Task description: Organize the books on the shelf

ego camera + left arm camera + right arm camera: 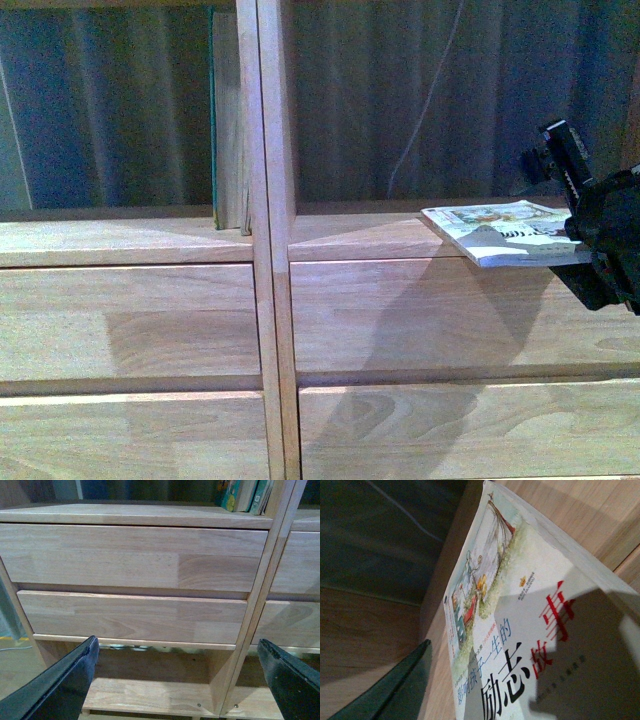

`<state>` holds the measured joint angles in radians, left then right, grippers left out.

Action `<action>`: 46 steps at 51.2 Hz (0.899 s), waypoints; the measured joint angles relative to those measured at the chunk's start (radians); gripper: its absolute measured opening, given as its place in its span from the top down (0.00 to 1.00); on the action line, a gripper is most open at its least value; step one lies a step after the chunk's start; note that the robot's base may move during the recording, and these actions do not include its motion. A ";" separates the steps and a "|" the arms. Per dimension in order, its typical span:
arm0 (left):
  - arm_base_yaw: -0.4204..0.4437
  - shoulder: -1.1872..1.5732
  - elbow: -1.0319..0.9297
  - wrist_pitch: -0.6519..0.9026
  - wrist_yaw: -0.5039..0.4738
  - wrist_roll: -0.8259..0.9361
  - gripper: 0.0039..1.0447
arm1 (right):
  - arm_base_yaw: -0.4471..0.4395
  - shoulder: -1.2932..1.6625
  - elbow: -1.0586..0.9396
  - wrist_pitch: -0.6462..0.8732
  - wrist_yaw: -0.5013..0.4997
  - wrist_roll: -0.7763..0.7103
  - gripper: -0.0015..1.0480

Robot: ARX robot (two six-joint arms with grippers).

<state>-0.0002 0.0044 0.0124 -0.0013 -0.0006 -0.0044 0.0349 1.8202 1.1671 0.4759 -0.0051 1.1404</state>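
Now our right gripper [585, 232] grips the white paperback [500, 232] flat by one end, its length running left over the shelf [130, 245] ledge; the teal book [227, 120] stands upright past the divider [268, 150], further left; our left gripper [177, 645] gapes open, low before the drawers [135, 555].

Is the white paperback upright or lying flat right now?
Flat: the white paperback lies cover-up, horizontal, over the front of the shelf board.
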 joint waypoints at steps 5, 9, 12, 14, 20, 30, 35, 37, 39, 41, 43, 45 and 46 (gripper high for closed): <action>0.000 0.000 0.000 0.000 0.000 0.000 0.06 | 0.001 0.000 -0.008 0.009 -0.015 0.008 0.42; 0.000 0.000 0.000 0.000 0.000 0.000 0.06 | 0.006 0.000 -0.027 0.024 -0.018 0.019 0.54; 0.000 0.000 0.000 0.000 0.000 0.000 0.06 | 0.010 0.000 -0.044 0.029 -0.022 0.028 0.62; 0.000 0.000 0.000 0.000 0.000 0.000 0.06 | 0.013 0.000 -0.053 0.032 -0.023 0.036 0.67; 0.000 0.000 0.000 0.000 0.000 0.000 0.06 | 0.016 -0.001 -0.071 0.058 -0.029 0.066 0.81; 0.003 0.002 0.000 -0.002 0.012 -0.001 0.06 | 0.006 -0.040 -0.108 0.093 -0.092 0.114 0.85; 0.105 0.121 0.038 0.022 0.233 -0.026 0.06 | -0.003 -0.076 -0.117 0.095 -0.124 0.119 0.85; 0.161 0.206 0.063 0.084 0.316 -0.032 0.06 | -0.006 -0.092 -0.117 0.095 -0.130 0.121 0.85; 0.215 0.295 0.099 0.155 0.385 -0.037 0.06 | -0.008 -0.109 -0.117 0.098 -0.145 0.121 0.85; 0.264 0.386 0.142 0.233 0.443 -0.039 0.06 | -0.013 -0.129 -0.117 0.101 -0.160 0.121 0.85; 0.301 0.476 0.192 0.310 0.476 -0.041 0.06 | -0.016 -0.148 -0.117 0.105 -0.170 0.122 0.85; 0.344 0.630 0.284 0.433 0.509 -0.053 0.06 | -0.027 -0.179 -0.116 0.115 -0.182 0.124 0.85; 0.356 0.691 0.323 0.471 0.518 -0.063 0.06 | -0.031 -0.191 -0.115 0.117 -0.185 0.124 0.85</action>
<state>0.3557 0.6952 0.3351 0.4694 0.5171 -0.0677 0.0036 1.6291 1.0519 0.5934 -0.1905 1.2644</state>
